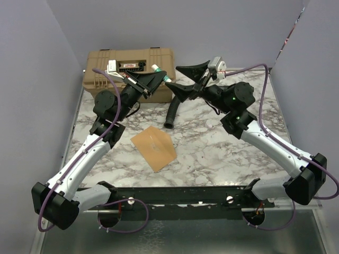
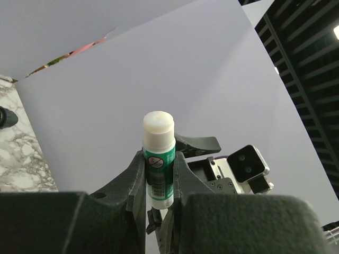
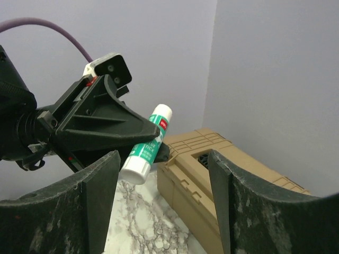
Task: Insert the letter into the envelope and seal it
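Gripping a glue stick (image 1: 157, 67), the left gripper (image 1: 159, 78) is raised above the table (image 1: 222, 153) in front of the tan toolbox (image 1: 106, 74), which sits at 11 o'clock on the marble surface in the top view. In the left wrist view the left gripper (image 2: 159, 169) has its jaws closed to a narrow gap on the green-labelled body of the glue stick (image 2: 158, 132), with the white cap projecting past the fingertips. From the right wrist view, the left gripper (image 3: 153, 143) holds the glue stick (image 3: 145, 148) tilted, with a white end showing on each side of the fingers, above the corner of the toolbox (image 3: 212, 174). The right gripper (image 1: 173, 75) is also raised, at 3 o'clock from the left gripper and facing it. Its jaws are spread wide and hold nothing. In its own camera the right gripper (image 3: 161, 174) frames the glue stick between its two fingers, with no contact visible. A black hose (image 1: 172, 114) lies on the table below the two grippers. The envelope (image 1: 153, 147) lies flat on the table at 6 o'clock from the grippers and 7 o'clock from the hose, well apart from both tools, rotated so one corner points to the near edge. The state of its flap cannot be determined.
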### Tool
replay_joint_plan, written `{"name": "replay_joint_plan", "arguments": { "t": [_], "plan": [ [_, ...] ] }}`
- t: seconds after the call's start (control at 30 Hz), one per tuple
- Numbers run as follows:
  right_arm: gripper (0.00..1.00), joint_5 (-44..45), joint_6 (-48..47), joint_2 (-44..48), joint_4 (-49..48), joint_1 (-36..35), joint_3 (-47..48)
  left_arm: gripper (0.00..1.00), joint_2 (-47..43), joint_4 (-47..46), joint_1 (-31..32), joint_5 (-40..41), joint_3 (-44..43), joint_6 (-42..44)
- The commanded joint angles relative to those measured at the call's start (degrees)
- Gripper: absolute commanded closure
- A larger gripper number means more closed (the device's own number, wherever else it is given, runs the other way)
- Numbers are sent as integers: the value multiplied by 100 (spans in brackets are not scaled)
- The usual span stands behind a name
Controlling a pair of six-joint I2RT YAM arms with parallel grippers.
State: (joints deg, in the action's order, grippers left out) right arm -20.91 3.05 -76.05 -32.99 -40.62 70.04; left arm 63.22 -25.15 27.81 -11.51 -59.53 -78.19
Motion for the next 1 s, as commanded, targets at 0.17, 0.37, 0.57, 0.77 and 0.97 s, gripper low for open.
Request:
{"name": "replay_joint_plan", "arguments": {
  "t": [0.17,0.37,0.57,0.77,0.97],
  "plan": [
    [36,135,-530,-199,138,-220,218,100,-179,-206,-22,390,129,-120],
    [46,314,-599,-348,-39,-284,266,100,-205,-239,-27,469,168,-117],
    [56,678,-577,-489,-208,-315,308,100,-194,-271,-28,449,161,-117],
    [62,791,-593,-507,-523,-321,238,100,-167,-271,-41,440,178,-74],
    [60,740,-632,-481,-778,-321,110,100,-127,-271,-48,430,191,-64]
  ]
}}
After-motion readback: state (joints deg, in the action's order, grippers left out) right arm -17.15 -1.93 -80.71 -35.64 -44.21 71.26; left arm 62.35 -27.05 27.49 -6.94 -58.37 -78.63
